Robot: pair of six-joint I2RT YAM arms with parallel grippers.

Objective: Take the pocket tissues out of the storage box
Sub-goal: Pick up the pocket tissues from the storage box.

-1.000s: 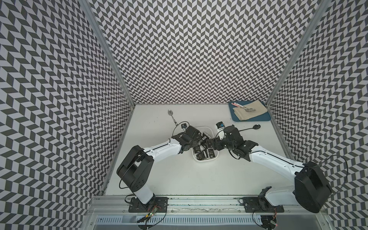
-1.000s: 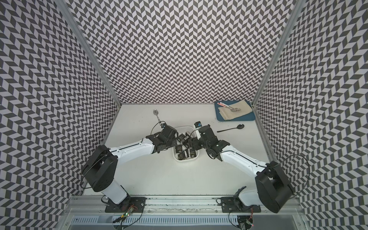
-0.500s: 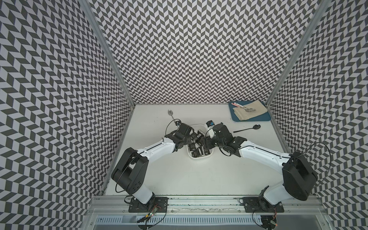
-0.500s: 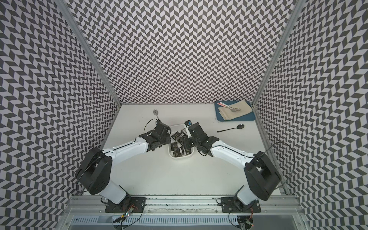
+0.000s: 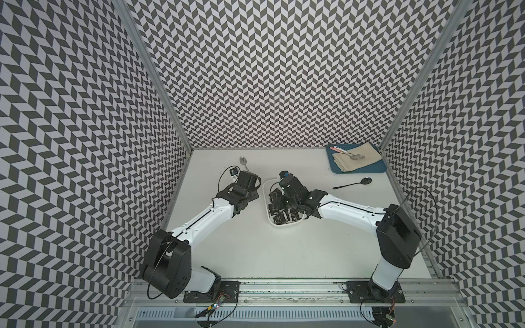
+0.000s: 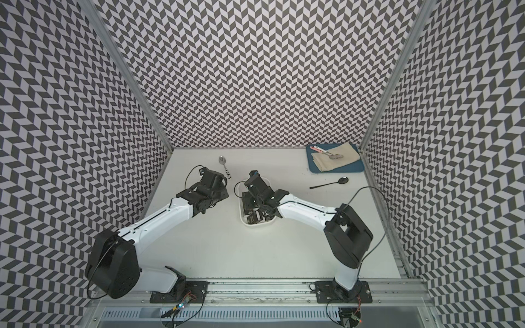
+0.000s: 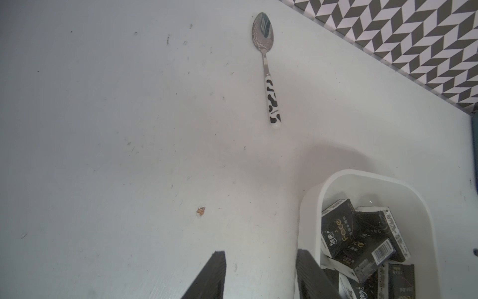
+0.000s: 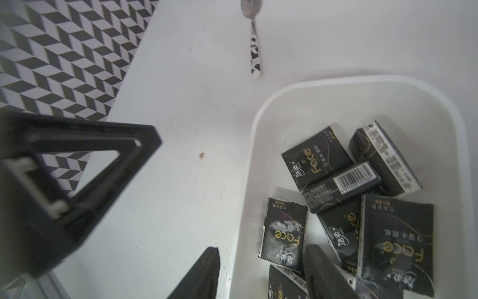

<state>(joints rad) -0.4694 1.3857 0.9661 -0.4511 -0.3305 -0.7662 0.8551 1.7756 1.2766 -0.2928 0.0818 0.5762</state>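
- Storage box [image 8: 336,103]: pocket tissues [image 5: 284,218] jumbled toward 6 o'clock.
- Tissues: black, gold "Face" lettering, white edges.
- Left gripper [image 7: 261,274]: parted, empty.
- Right gripper [image 8: 263,274]: parted, straddling box wall.

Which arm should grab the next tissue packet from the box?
Probably right: the right gripper straddles the storage box wall, partly over the pocket tissues; the left gripper is open over the table beside it.
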